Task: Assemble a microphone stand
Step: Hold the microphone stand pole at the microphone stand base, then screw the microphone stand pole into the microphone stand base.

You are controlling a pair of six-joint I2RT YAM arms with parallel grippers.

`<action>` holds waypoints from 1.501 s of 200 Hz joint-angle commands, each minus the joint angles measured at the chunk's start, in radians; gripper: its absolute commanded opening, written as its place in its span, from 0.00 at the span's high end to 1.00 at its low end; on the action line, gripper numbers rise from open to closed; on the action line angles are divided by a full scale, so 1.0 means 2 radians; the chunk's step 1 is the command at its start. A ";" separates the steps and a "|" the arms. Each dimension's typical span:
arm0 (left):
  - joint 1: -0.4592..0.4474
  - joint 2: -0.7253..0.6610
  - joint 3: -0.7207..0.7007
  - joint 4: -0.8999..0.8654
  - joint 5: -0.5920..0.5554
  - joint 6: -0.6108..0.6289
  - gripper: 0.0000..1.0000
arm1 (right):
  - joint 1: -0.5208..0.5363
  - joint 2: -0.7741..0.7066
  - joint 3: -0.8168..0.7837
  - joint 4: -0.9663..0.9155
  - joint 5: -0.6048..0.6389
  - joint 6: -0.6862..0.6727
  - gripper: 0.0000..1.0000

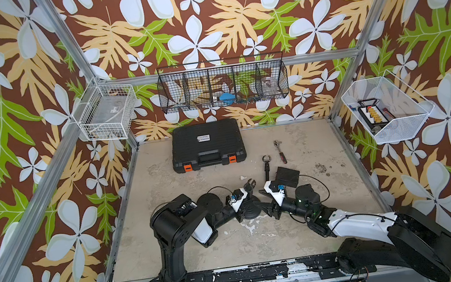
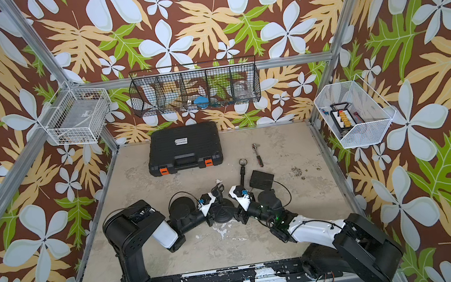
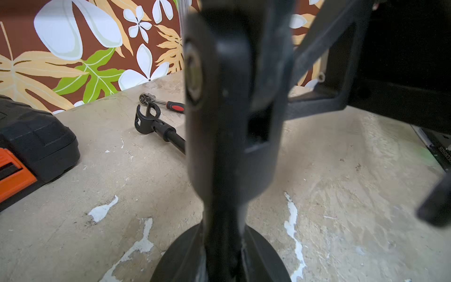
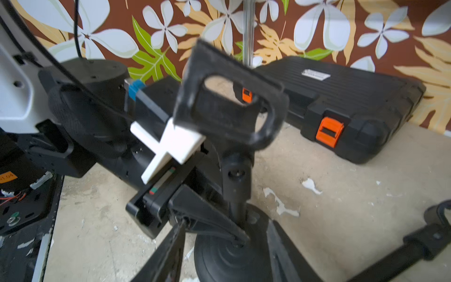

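Microphone stand (image 1: 250, 211), part-assembled, matt black throughout. Round disc base with concentric ridges, flat on the worn beige table (image 1: 203, 249), a little toward 6 o'clock of centre. Short upright post with a screw joint partway up. Open rectangular holder frame with rounded corners at the top, tilted. Gripped low on the post by the left gripper (image 4: 238, 235), reaching in from 9 o'clock, jaws closed tight on it. Flanked from 3 o'clock by the right gripper (image 1: 262, 202), jaws parted well above the base and holding nothing; contact with the stand cannot be told. Separate black boom rod (image 1: 267, 172), loose on the table at 1 o'clock of the stand, near but apart, C-shaped clip at its far end. Farther out at 1 o'clock, ratchet wrench (image 1: 279, 150) with chrome head and red-and-black handle. At 11 o'clock, closed black tool case (image 1: 207, 144), two orange latches facing the stand.
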 commanded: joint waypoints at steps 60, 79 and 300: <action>0.001 0.002 -0.001 -0.002 0.017 -0.030 0.97 | -0.013 0.027 0.044 -0.014 -0.040 -0.028 0.49; 0.001 0.004 -0.002 -0.002 0.017 -0.029 0.97 | -0.021 0.029 0.056 -0.034 -0.039 -0.048 0.48; 0.001 0.022 0.001 0.000 0.023 -0.027 0.98 | -0.051 0.101 0.123 -0.031 -0.173 -0.138 0.59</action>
